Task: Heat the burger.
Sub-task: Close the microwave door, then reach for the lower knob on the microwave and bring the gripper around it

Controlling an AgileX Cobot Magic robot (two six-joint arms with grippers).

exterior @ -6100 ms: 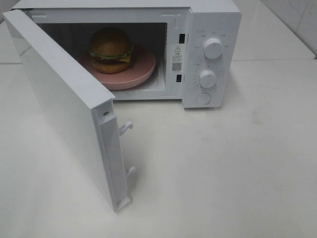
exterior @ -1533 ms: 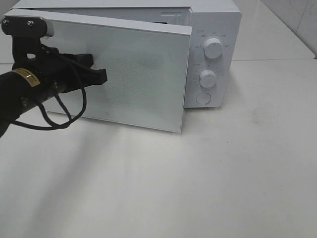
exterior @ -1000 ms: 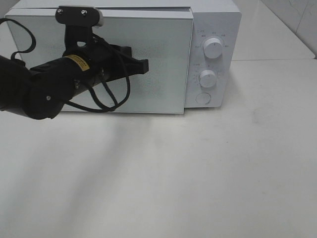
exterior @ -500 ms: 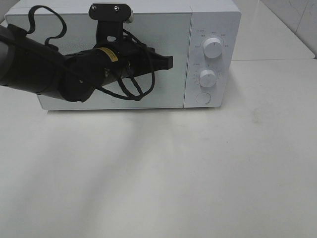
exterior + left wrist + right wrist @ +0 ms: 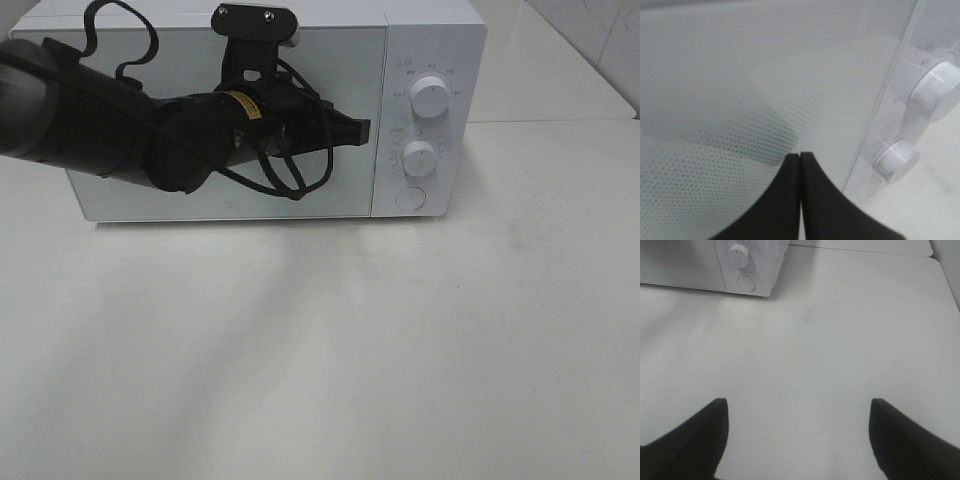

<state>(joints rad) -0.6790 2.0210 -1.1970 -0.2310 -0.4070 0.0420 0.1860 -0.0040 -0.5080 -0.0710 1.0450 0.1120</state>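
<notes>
The burger is hidden behind the shut door (image 5: 300, 205) of the white microwave (image 5: 430, 40). My left gripper (image 5: 365, 130) is shut with nothing in it, its tip against the door's front near the edge by the control panel. In the left wrist view the two black fingers meet at the left gripper's tip (image 5: 800, 156) in front of the dotted door window (image 5: 740, 75). My right gripper (image 5: 797, 404) is open and empty, hovering over bare table well away from the microwave (image 5: 690, 265). It does not show in the exterior view.
The control panel carries an upper knob (image 5: 430, 97), a lower knob (image 5: 419, 158) and a round button (image 5: 410, 198). The white table (image 5: 400, 350) stretches in front of the microwave. The left arm's black body covers much of the door.
The microwave door has swung fully shut, pushed by the left arm. The left gripper has slid rightward across the door toward the control panel. The right gripper has not moved.
</notes>
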